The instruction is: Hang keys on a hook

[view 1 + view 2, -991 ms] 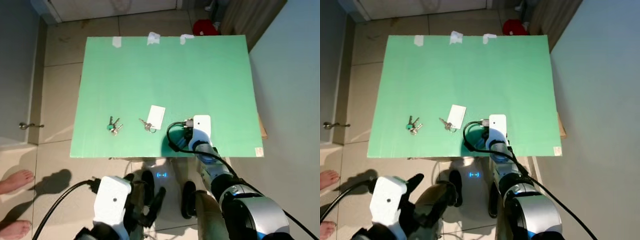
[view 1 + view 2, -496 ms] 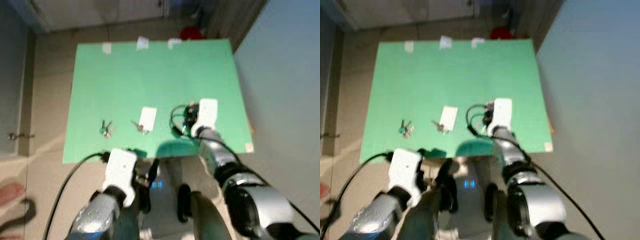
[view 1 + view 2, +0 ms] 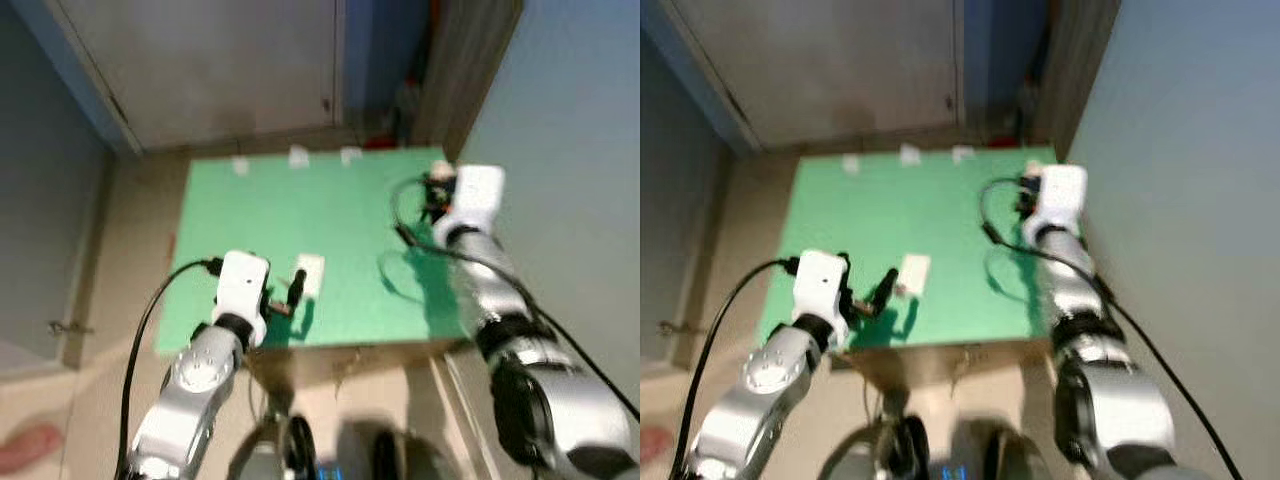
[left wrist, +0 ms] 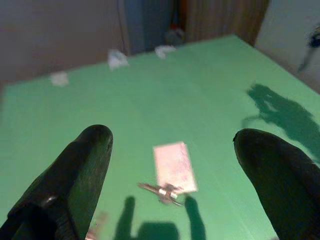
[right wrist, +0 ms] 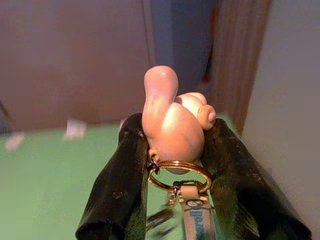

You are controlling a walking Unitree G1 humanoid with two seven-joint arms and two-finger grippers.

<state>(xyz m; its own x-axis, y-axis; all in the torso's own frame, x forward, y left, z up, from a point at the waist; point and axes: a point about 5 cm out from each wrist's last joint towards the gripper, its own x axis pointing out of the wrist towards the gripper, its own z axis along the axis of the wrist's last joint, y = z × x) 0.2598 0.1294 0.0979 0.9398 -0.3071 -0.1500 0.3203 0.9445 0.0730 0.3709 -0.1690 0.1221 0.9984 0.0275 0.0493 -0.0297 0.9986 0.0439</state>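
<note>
Nearest, the left gripper (image 4: 170,165) hung spread wide over the near edge of the green desk (image 3: 350,200), above a white card (image 4: 173,165) with a small key (image 4: 162,190) touching its near end. Farther off, at the desk's far right side, the right gripper (image 5: 172,165) was clamped on a peach charm (image 5: 172,122), with the key ring (image 5: 177,175) and strap dangling below. The keys looked lifted for carrying; no hook was visible, so the next move was finding one.

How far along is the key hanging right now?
Done: the right gripper is shut on a keyring with a pink charm, raised above the green table. In hand: the left gripper, fingers open, hovers over the keys with the white tag. Left: hanging them; no hook is visible.
</note>
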